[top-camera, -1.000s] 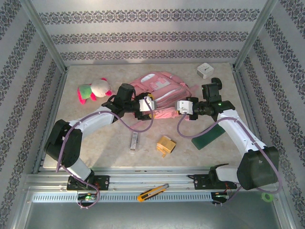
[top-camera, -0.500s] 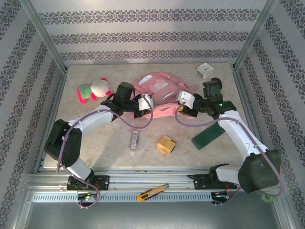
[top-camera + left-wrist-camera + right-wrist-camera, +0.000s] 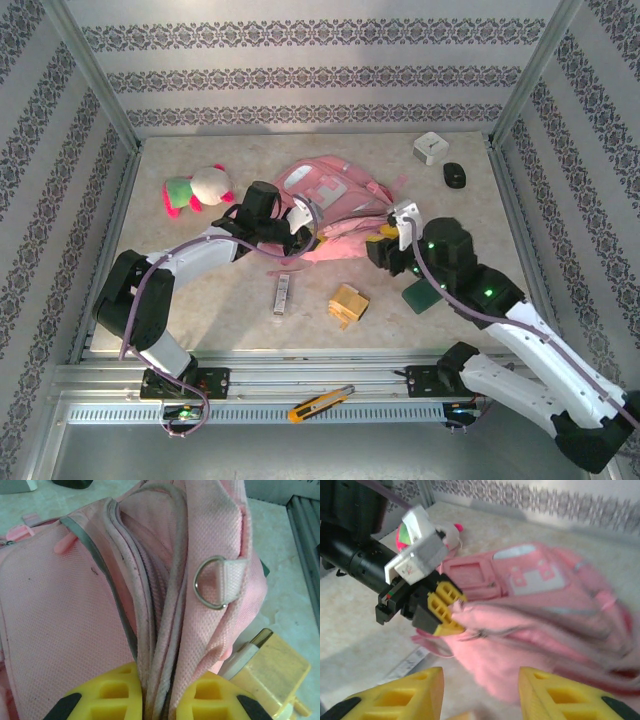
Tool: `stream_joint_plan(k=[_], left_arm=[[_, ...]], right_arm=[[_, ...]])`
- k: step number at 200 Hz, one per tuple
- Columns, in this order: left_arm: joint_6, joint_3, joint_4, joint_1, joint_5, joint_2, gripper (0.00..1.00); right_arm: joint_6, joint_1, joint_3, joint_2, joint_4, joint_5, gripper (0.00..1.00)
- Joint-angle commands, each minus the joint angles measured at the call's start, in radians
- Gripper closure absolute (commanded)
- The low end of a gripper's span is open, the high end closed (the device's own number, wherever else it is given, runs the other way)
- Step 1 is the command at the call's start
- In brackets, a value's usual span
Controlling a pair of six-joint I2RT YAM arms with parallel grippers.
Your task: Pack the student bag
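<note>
**Left gripper pinches the bag's edge; right gripper waits open beside it**

The student bag (image 3: 335, 190) lies flat at the middle of the table, towards the far side, its patched front facing up. The left gripper (image 3: 157, 702) is clamped on a piped seam at the bag's near edge. Its yellow fingers (image 3: 112, 695) squeeze folds of pink fabric together, most likely to hold that lip up so the opening can be reached. The right gripper (image 3: 480, 695) hovers just right of that pinch, jaws apart with nothing between them. I judge it is placed either to take a second hold or to fetch something.

The plush toy (image 3: 195, 187) sits to the far left, apart from the bag. A dark green flat item (image 3: 418, 298) lies near right, partly under the right arm. A tan block (image 3: 349, 304) and a slim silver item (image 3: 283, 295) lie near of the bag, probably waiting to go in. A white box (image 3: 430, 148) and a small black object (image 3: 455, 175) sit at the far right. A metal D-ring (image 3: 215, 582) hangs from a tab just beyond the pinch.
</note>
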Motion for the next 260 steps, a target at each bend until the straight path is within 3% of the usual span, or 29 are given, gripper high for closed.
stream_joint_plan(k=[1, 36, 59, 109, 141, 199, 260], left_arm=[[-0.138, 0.030, -0.070, 0.004, 0.106, -0.004, 1.00], [-0.155, 0.037, -0.086, 0.006, 0.124, 0.006, 1.00], [-0.180, 0.031, -0.056, 0.005, 0.135, 0.008, 1.00], [-0.206, 0.025, -0.032, 0.007, 0.154, 0.002, 1.00], [-0.222, 0.025, -0.007, 0.007, 0.172, -0.002, 1.00], [-0.220, 0.021, -0.008, 0.007, 0.171, -0.006, 1.00], [-0.220, 0.022, -0.009, 0.007, 0.165, -0.004, 1.00]], right_arm=[[0.362, 0.122, -0.039, 0.076, 0.018, 0.201, 0.57], [0.640, 0.186, 0.014, 0.262, 0.068, 0.249, 0.54], [0.700, 0.182, 0.023, 0.343, 0.158, 0.239, 0.55], [0.725, 0.114, 0.057, 0.452, 0.231, 0.182, 0.55], [0.722, 0.110, 0.084, 0.476, 0.209, 0.228, 0.55], [0.719, 0.109, 0.090, 0.477, 0.087, 0.402, 0.84], [0.671, 0.111, 0.145, 0.530, 0.041, 0.428, 0.75]])
